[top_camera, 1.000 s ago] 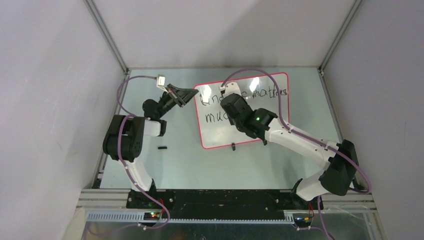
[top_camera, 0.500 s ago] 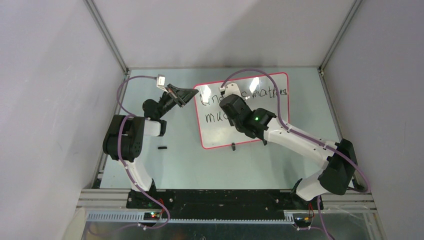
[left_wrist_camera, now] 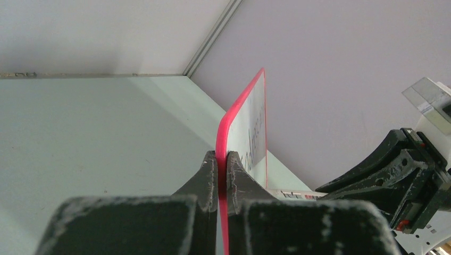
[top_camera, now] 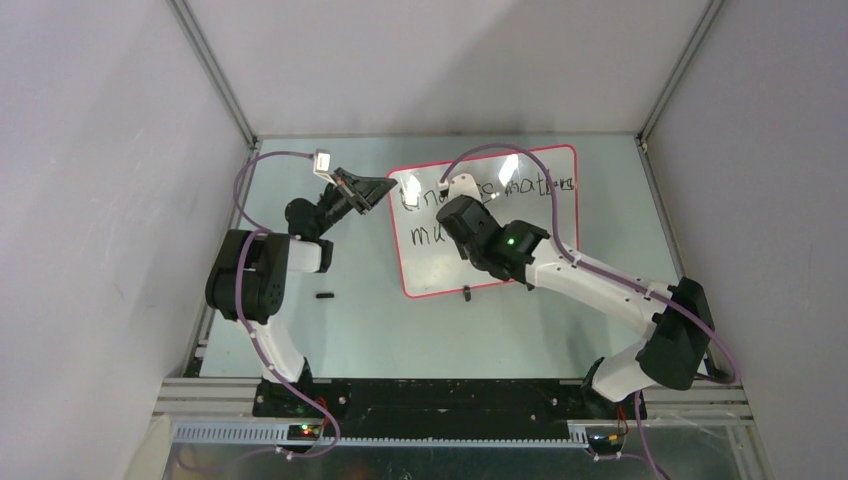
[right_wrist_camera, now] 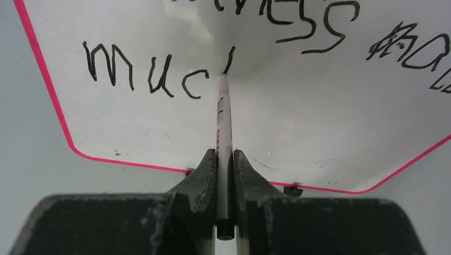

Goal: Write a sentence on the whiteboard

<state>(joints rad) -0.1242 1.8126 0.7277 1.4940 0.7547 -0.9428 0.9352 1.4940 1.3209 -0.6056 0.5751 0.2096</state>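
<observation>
The whiteboard point(top_camera: 430, 270), white with a red-pink rim, stands tilted up at the back middle of the table. My left gripper point(top_camera: 385, 192) is shut on its left edge, and the rim point(left_wrist_camera: 234, 114) runs between the pads point(left_wrist_camera: 222, 159). The sentence shows as a top line point(top_camera: 540, 186) and, below it, "muc" point(right_wrist_camera: 149, 69) with one upright stroke point(right_wrist_camera: 230, 58) after it. My right gripper point(right_wrist_camera: 225, 156) is shut on a white marker point(right_wrist_camera: 223, 117). The marker's tip meets the board just under that stroke. The right wrist point(top_camera: 468, 222) hides the middle of both lines from above.
A small black cap point(top_camera: 323, 296) lies on the green table left of the board. A black clip foot point(top_camera: 467, 293) sits at the board's near rim. Grey enclosure walls stand close on the left, back and right.
The right wrist with the marker has shifted slightly down over the second line. The left gripper and the board have stayed still.
</observation>
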